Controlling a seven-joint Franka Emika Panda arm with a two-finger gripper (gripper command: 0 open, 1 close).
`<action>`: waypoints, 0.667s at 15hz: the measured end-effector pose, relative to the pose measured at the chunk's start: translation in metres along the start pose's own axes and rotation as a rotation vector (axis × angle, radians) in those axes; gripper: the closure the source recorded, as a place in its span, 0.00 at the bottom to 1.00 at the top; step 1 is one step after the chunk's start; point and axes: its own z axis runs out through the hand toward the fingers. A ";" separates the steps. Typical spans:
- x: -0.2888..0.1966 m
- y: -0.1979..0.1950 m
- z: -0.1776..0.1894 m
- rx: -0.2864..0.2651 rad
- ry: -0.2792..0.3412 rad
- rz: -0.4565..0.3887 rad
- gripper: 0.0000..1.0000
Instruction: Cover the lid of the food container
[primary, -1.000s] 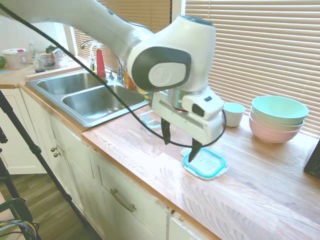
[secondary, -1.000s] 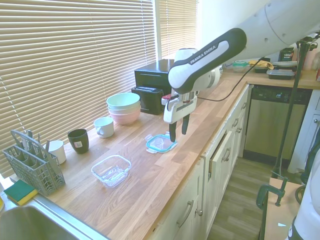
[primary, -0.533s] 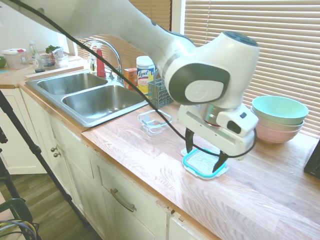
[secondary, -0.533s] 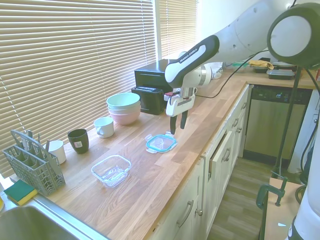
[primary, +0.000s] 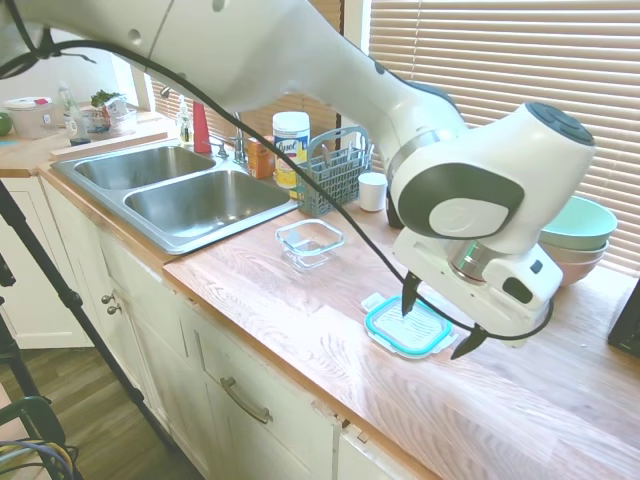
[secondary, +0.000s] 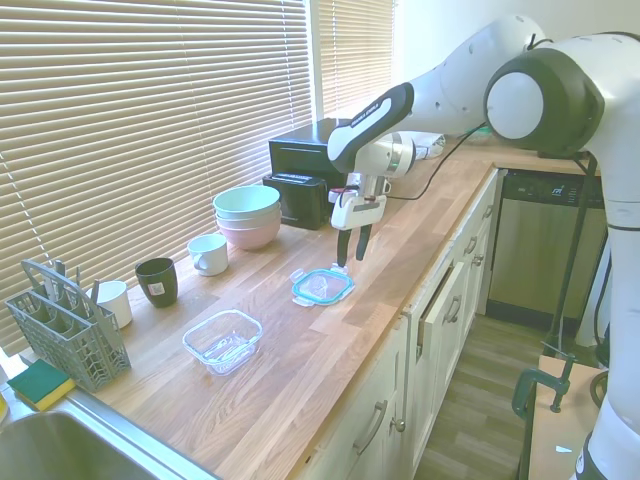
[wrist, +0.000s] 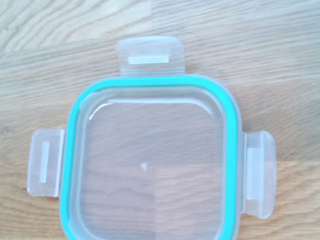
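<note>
First exterior: my hand (primary: 438, 322) hangs just above the lid (primary: 408, 327), fingers spread wide, nothing held. Lid lies flat on the worktop (primary: 300, 320). The food container (primary: 310, 241) sits well off to my side toward the sink (primary: 190, 195), empty.

Second exterior: same picture, hand (secondary: 352, 250) over the lid (secondary: 322, 286), container (secondary: 223, 340) well apart, clear run of worktop between them. Stacked bowls (secondary: 247, 215) and cups sit off that path.

Wrist: lid (wrist: 152, 160) centred, teal rim, tabs on three sides. I'd drop straight down and pinch across the rim; a flat lid is hard to get under.
</note>
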 end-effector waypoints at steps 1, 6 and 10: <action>0.003 0.002 0.001 0.008 -0.007 0.011 0.00; 0.007 0.001 0.006 0.031 -0.050 0.027 0.00; 0.010 -0.005 0.012 0.045 -0.079 0.035 0.00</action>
